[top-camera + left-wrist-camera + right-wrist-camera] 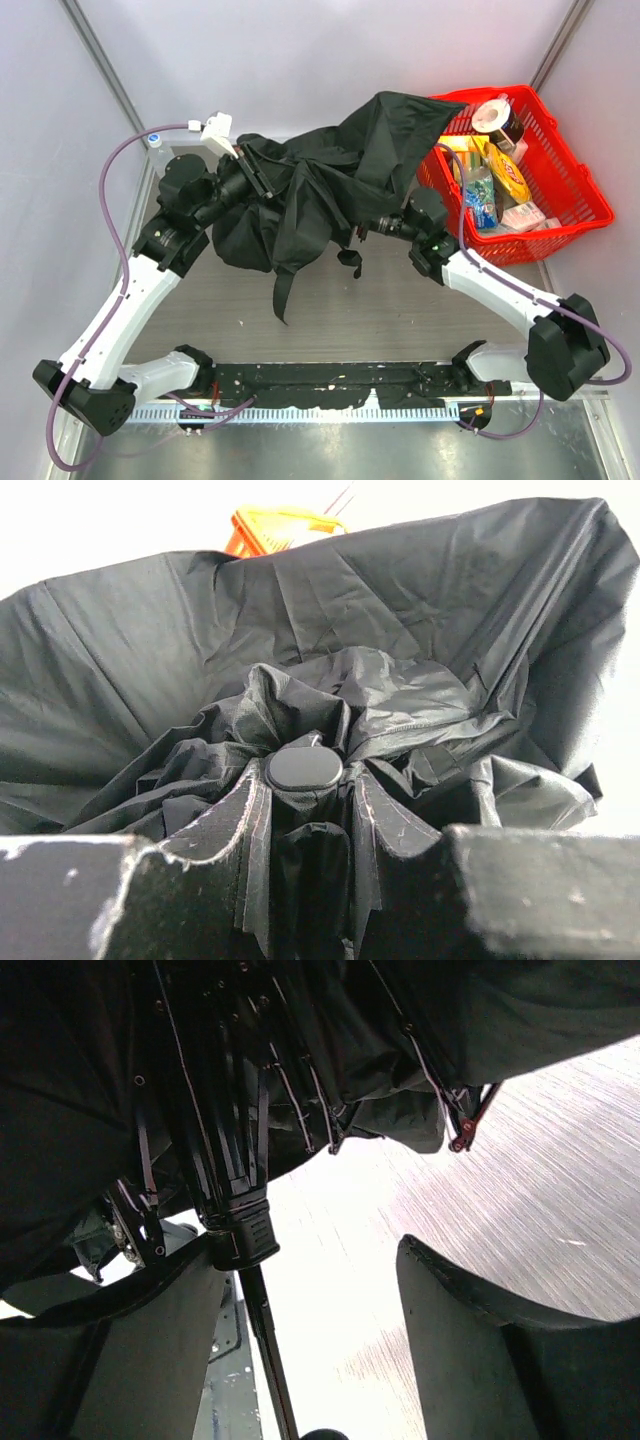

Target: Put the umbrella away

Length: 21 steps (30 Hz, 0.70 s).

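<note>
The black umbrella (320, 190) is held half collapsed above the middle of the table, its canopy crumpled and one panel raised toward the basket. My left gripper (258, 180) is at its left end. In the left wrist view both fingers (222, 830) press on the fabric-wrapped tip just below the round cap (303, 768), so the left gripper (305, 792) is shut on the umbrella. My right gripper (372, 228) sits under the canopy's right side. In the right wrist view the right gripper (305, 1250) stands open, with the thin shaft (262, 1330) and runner (243, 1235) beside its left finger, unclamped.
A red plastic basket (590, 210) stands at the back right, holding several packets and a tape roll (492, 113). The raised canopy panel overlaps its left rim. White walls close in the table on three sides. A black rail (330, 380) runs along the near edge.
</note>
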Motion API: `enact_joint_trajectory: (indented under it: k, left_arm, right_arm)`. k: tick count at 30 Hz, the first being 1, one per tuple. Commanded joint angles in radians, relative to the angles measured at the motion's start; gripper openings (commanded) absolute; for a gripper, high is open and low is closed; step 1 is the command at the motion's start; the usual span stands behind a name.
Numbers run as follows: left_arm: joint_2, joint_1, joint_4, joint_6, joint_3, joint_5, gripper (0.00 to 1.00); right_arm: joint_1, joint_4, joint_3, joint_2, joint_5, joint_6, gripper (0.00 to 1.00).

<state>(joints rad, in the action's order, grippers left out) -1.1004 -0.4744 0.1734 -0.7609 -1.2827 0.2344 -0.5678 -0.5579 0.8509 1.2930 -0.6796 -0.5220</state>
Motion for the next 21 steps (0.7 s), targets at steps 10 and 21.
enact_joint_trajectory:
  k: [10, 21]
  left_arm:
    - [0.083, 0.189, -0.335, -0.2, 0.094, 0.125, 0.0]
    - [0.074, 0.191, -0.107, -0.097, -0.006, 0.066, 0.0]
  right_arm:
    - [0.085, -0.735, -0.056, 0.071, -0.311, -0.435, 0.71]
    - [-0.274, 0.349, 0.143, -0.112, 0.606, 0.541, 0.82]
